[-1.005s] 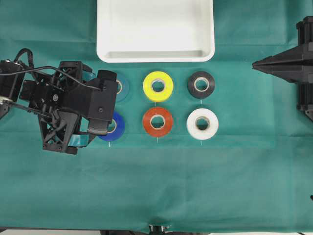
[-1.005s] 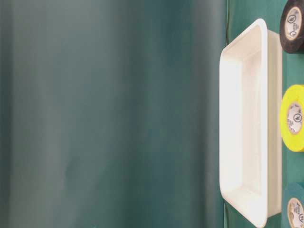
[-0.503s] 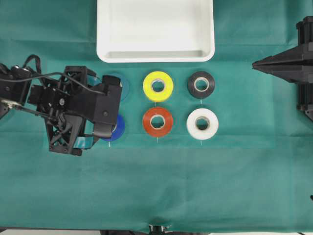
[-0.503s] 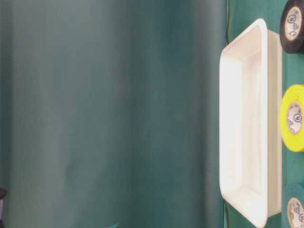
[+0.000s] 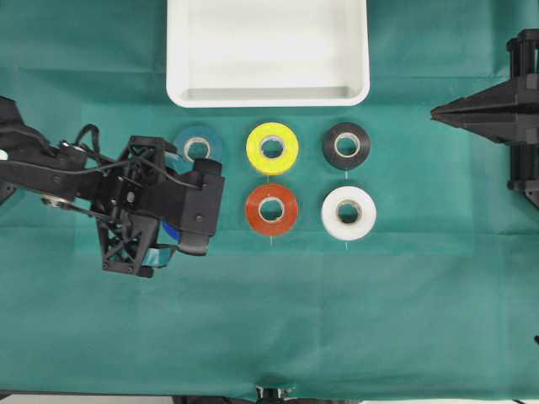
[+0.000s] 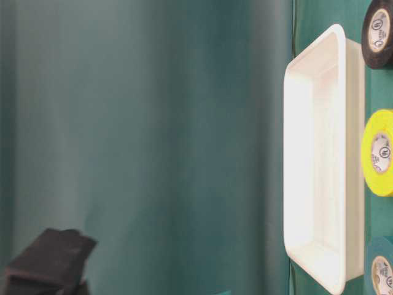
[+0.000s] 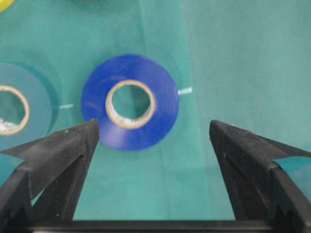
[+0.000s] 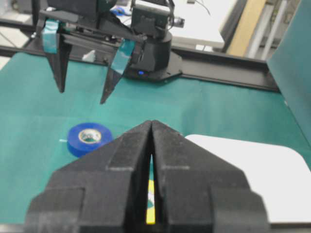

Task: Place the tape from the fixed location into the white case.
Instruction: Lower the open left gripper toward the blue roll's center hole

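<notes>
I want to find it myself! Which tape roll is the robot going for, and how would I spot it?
Find the big white plastic tray at the top of the green cloth; below it lie two rows of tape rolls. The bright royal-blue tape roll is leftmost in the lower row, under the open left claw. Its neighbour above is a duller teal roll; beside it lies a red one.

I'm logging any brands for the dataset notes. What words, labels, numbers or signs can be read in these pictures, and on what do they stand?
No text can be read.
Black tape roll, core label: round dark logo, too small to read.
Yellow tape roll, core label: same logo, too blurred to read.
Teal tape roll, core label: print cut off, unreadable.
Blue tape and white case: no markings visible.
</notes>
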Controlling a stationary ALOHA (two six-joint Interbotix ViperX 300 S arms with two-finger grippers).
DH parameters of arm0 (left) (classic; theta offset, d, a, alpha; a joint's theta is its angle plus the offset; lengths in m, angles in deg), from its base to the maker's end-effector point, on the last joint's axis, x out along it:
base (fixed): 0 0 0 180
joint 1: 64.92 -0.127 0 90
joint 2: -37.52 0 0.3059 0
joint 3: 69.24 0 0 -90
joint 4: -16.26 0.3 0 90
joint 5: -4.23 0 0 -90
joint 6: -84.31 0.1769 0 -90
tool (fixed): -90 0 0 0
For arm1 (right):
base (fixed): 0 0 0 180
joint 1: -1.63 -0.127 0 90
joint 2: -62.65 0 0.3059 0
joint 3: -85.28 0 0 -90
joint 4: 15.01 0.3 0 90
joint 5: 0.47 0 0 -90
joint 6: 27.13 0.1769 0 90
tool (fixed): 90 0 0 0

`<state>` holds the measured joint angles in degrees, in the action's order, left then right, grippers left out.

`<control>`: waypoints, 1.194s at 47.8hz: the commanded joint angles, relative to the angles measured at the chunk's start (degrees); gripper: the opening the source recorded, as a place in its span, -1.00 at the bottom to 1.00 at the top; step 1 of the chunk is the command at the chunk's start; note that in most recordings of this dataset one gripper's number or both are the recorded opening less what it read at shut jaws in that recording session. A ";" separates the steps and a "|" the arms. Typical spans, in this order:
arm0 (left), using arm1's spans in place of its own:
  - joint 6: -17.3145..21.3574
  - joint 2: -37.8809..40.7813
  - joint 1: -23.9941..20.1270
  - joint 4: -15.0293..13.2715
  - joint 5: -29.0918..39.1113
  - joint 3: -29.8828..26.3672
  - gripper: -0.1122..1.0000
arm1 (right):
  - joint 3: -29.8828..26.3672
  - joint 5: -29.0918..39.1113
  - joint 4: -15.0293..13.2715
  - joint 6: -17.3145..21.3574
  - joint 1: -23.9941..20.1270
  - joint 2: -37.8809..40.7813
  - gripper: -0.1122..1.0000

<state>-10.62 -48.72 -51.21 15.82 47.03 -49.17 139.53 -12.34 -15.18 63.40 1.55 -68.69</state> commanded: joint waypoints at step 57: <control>-1.93 9.05 1.76 0.09 -11.25 4.39 0.96 | -1.93 -0.09 -0.09 -0.35 0.00 1.14 -0.80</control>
<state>-12.46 -38.97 -49.72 15.91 36.39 -44.52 139.00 -12.25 -15.18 63.14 1.55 -67.90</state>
